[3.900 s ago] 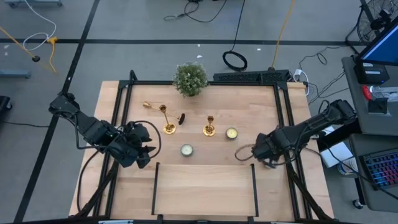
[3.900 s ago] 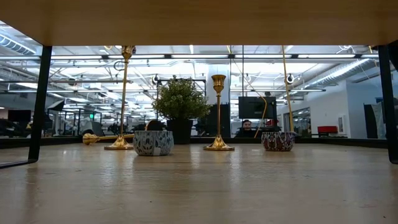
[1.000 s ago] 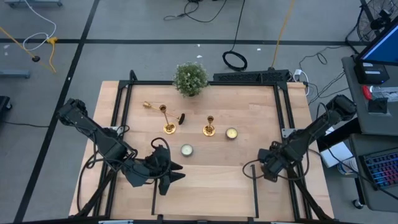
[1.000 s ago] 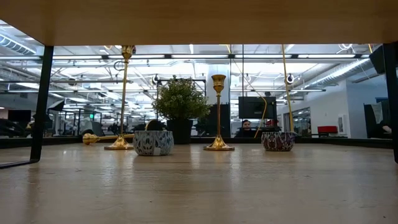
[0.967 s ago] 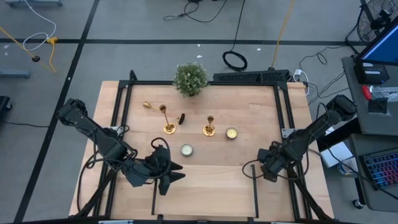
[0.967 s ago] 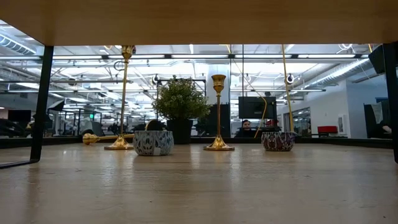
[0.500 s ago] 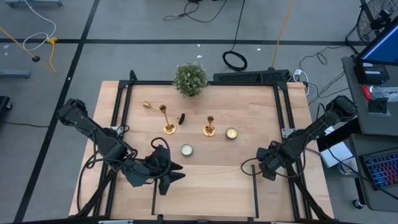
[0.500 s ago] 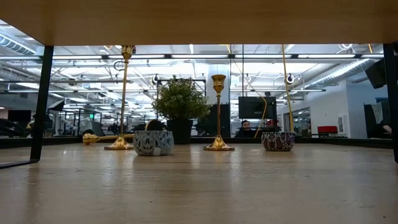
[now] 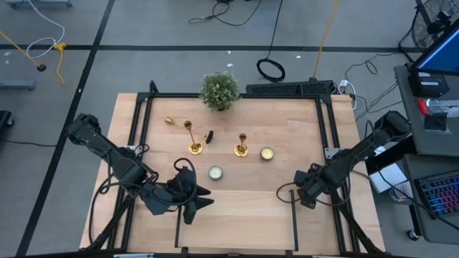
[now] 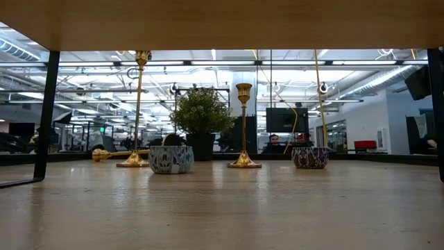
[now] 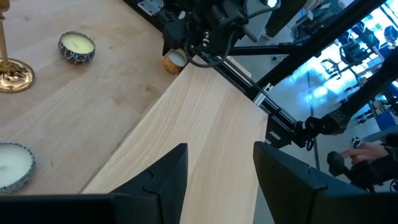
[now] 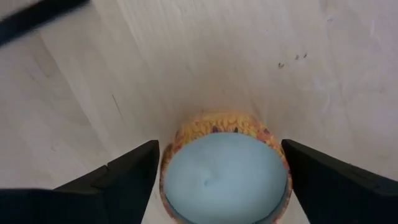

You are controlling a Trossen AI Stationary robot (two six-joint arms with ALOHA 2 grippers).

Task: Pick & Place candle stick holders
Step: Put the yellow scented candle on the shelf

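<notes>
Our left tool hangs high over the front-left part of the bench, its two dark fingers parted with bare wood between them and nothing in their grasp. Ahead of it we see a patterned tealight candle sitting alone on the wood. Behind that candle stand the candle stick holders: one lies on its side toward the back left, one stands upright just beside it, and a third stands upright near the middle of the bench. In the low view the two upright ones rise on either side of the potted plant, which sits at the bench's back edge. A second tealight rests just right of the third holder. Farther right, our right tool is down near the bench's front-right area. Its fingers stand apart on either side of a small round candle with an orange patterned rim; we cannot tell whether they touch it.
</notes>
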